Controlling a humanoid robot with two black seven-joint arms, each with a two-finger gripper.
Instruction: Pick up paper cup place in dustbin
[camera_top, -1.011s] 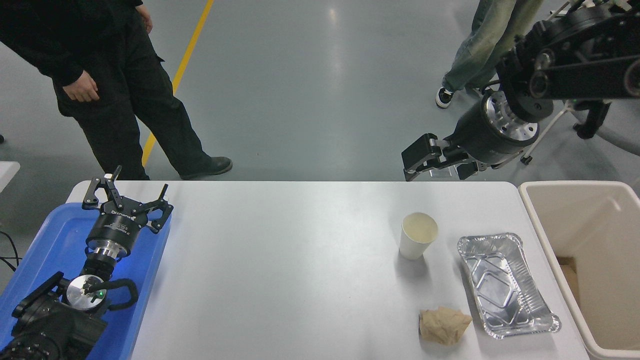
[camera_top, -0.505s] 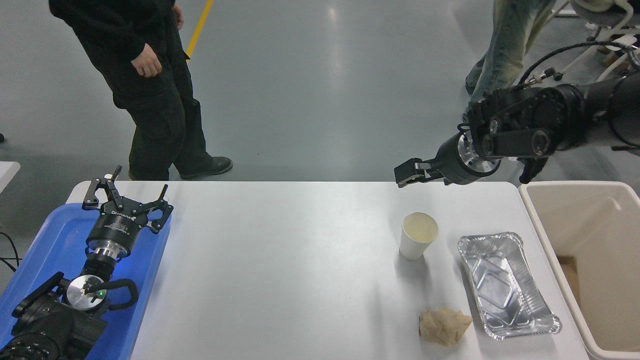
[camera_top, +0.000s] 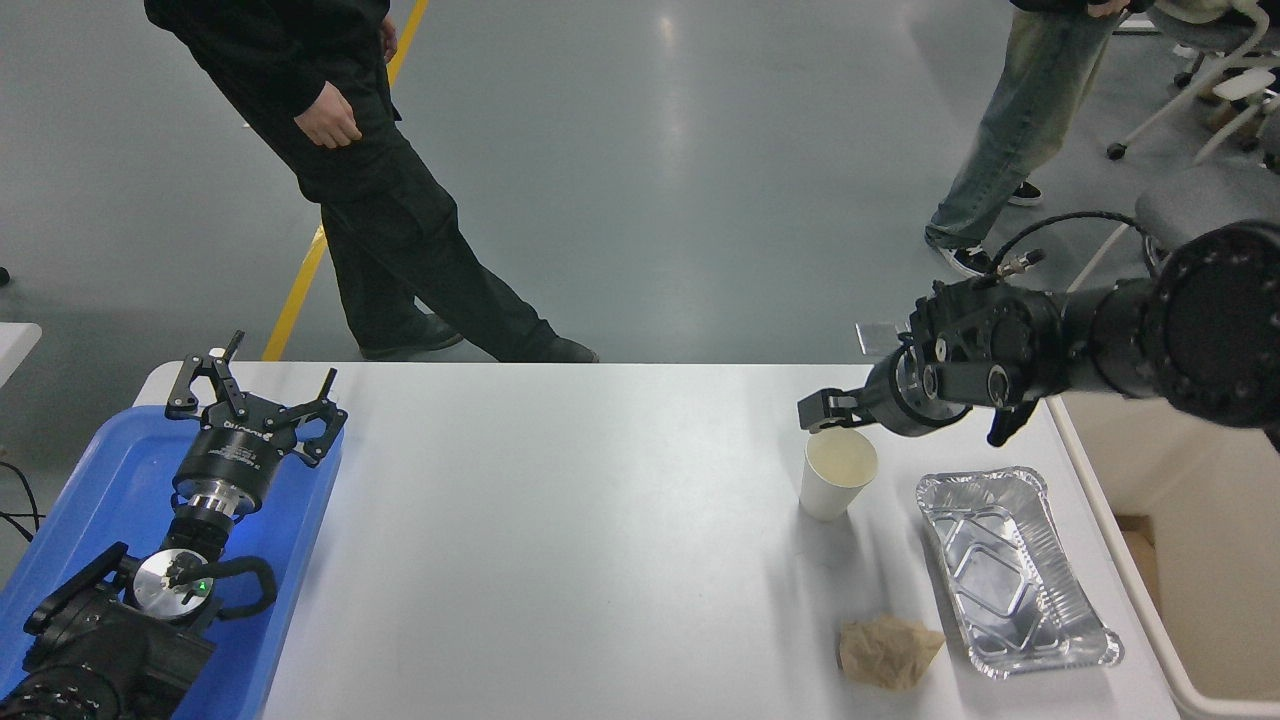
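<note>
The white paper cup is standing upright on the worktop, toward the right edge and nearer the far edge than the near one. The right tool is hovering just beyond the cup's far rim, reaching in from the right edge; how far it is open cannot be told from this angle, and it is gripping nothing.

A rectangular foil tray is lying just to the right of the cup, between the cup and the beige dustbin, which is standing against the right edge. A crumpled brown paper wad is lying near the near edge, beside the tray's near end.

The left tool is sitting with fingers spread and empty over a blue plastic tray at the near left corner.

Two persons are standing beyond the far edge.
</note>
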